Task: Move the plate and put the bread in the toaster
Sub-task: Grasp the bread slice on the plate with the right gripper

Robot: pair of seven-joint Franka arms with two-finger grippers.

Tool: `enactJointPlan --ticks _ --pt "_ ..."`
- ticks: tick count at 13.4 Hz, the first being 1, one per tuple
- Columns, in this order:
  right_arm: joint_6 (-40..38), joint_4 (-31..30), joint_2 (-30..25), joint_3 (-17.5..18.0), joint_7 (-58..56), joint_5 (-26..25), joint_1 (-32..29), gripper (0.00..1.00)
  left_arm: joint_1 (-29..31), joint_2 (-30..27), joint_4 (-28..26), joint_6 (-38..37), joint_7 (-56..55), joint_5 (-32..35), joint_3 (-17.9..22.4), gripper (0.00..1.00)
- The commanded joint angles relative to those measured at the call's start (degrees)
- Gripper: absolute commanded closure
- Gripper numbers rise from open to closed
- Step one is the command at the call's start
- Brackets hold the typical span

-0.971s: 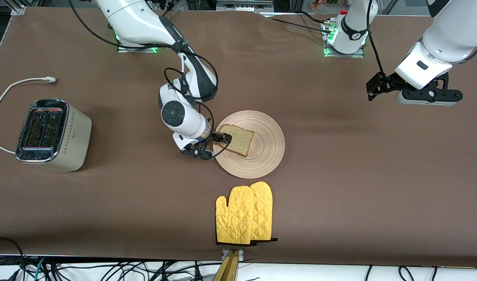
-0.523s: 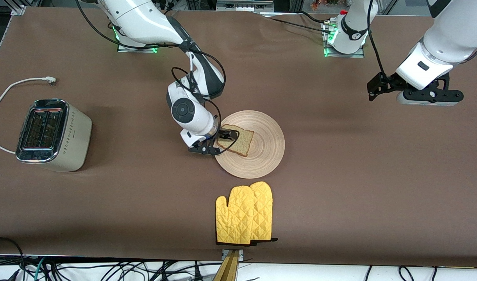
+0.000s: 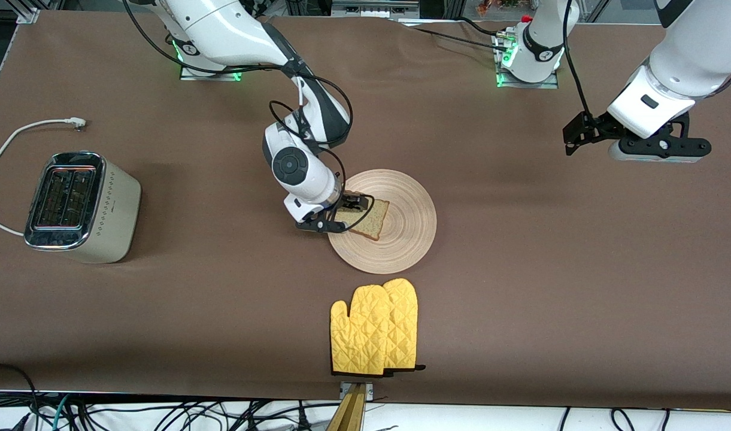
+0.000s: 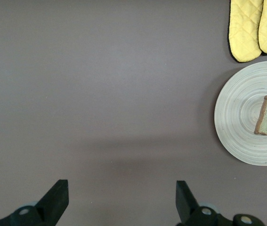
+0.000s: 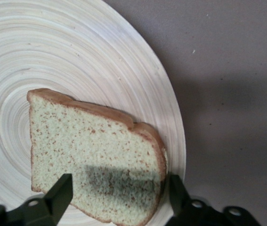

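— Two hands are showing. How is each one standing?

— The right hand [image 3: 348, 211] is sitting low over the plate [image 3: 410, 236], at its edge toward the right arm's end of the table [image 3: 521, 287], with its two fingers [image 5: 60, 195] spread on either side of the bread [image 3: 370, 217]. They are straddling the slice, and I cannot tell whether they are touching the crust yet.

— And the left hand?

— The left hand [image 4: 121, 202] is hanging up in the air over bare table toward the left arm's end, fingers spread wide and gripping nothing. That arm is waiting.

— What is lying around the right hand?

— One slice of bread is lying flat on one round wooden plate, near the middle of the table. Two yellow oven mitts [image 3: 374, 328] are overlapping each other just beside the plate, nearer to the front camera.

— How many toasters?

— One toaster [image 3: 81, 206] is standing at the right arm's end, well apart from the plate, both of its slots empty, with one white cord [image 3: 6, 158] looping away from it across the table.
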Motion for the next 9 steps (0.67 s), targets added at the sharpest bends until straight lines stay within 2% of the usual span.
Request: enactJointPlan --ticks 1,4,5,6,9 --pt "0.26 0.78 0.89 -0.57 0.53 -1.01 0.60 0.41 0.00 0.07 0.39 -0.51 -0.44 -1.12 0.09 0.00" --pt "0.26 0.70 1.33 -0.57 0.44 -1.01 0.60 0.85 0.00 0.07 0.39 -0.51 -0.36 -1.12 0.09 0.00" --pt "0.26 0.70 1.33 -0.57 0.79 -0.92 0.69 0.95 -0.08 0.07 0.48 -0.51 -0.44 -1.12 0.00 0.00" --pt "0.26 0.70 1.59 -0.57 0.97 -0.92 0.69 1.00 -0.08 0.07 0.48 -0.51 -0.44 -1.04 0.09 0.00" --pt "0.35 0.70 1.85 -0.48 0.71 -0.92 1.30 1.00 0.00 0.07 0.74 -0.33 -0.27 -1.21 0.09 0.00"
